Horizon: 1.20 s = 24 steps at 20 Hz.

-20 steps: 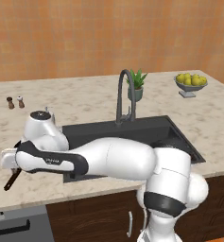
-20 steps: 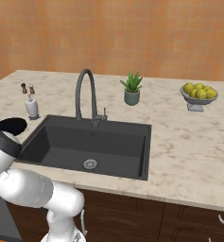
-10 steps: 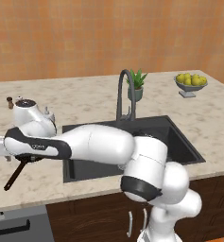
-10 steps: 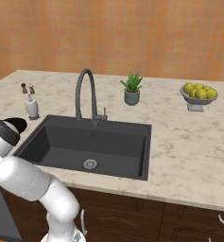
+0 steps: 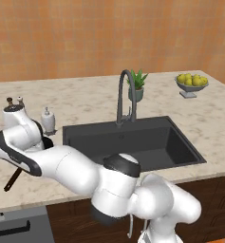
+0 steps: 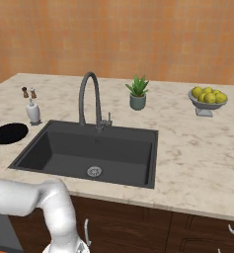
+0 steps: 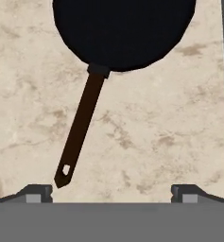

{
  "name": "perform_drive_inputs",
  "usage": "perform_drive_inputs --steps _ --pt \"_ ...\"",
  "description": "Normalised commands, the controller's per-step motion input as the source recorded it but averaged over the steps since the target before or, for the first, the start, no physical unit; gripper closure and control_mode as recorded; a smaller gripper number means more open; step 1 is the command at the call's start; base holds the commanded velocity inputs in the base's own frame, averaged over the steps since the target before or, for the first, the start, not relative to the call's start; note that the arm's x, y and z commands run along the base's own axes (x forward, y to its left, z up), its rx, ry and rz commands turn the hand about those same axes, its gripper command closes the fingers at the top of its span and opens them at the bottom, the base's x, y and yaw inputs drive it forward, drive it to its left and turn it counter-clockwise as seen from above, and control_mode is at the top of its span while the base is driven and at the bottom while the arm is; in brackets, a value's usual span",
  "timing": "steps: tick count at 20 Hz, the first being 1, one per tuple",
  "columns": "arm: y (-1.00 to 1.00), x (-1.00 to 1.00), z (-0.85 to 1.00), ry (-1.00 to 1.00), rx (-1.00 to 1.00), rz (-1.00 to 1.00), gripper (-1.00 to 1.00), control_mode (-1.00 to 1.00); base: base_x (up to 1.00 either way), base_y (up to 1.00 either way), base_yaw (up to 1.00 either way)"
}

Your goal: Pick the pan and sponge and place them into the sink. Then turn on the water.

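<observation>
The two-finger gripper [image 7: 111, 193] hangs over the counter with its two small dark finger tips [image 7: 38, 191] set wide apart and nothing between them, so it is released and empty. In the hand view the round, flat black frying pan [image 7: 124, 30] lies at 12 o'clock from the gripper, resting on the beige speckled stone counter [image 7: 146, 137]; its long thin dark brown handle [image 7: 80, 131] runs down from the pan's rim toward 7 o'clock, the pierced end lying just beside the left finger tip but not between the tips. In the right base view the same pan [image 6: 9, 134] sits at 9 o'clock of the large rectangular dark grey sink [image 6: 95, 150] with its round silver drain [image 6: 94, 171], near the basin's edge and outside it. The tall grey metal gooseneck faucet [image 6: 89, 98] stands at 12 o'clock of the basin, with a white soap dispenser bottle [image 6: 33, 111] and two small shakers [image 6: 28, 92] toward 10 o'clock. A potted green plant [image 6: 137, 93] and a bowl of yellow fruit [image 6: 207, 99] lie toward 1 and 2 o'clock. The step in hand appears to be the approach to the pan; no sponge can be made out. The next move likely calls for shifting the open fingers sideways until they straddle the handle, descending, then closing.
</observation>
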Motion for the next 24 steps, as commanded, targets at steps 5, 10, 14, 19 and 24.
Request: perform_drive_inputs --steps 5,10,14,19,24 --pt "-0.05 0.10 -0.24 0.20 0.00 0.00 -1.00 -1.00 0.00 0.00 0.00" --pt "0.15 0.00 -0.38 0.12 0.00 0.00 -1.00 -1.00 0.00 0.00 0.00" --pt "0.31 0.00 -0.45 0.08 0.00 0.00 -1.00 -1.00 0.00 0.00 0.00" --pt "0.33 0.00 -0.45 0.01 -0.02 0.00 -1.00 -1.00 0.00 0.00 0.00" --pt "0.22 0.00 -0.54 0.00 -0.02 0.00 -1.00 -1.00 0.00 0.00 0.00"
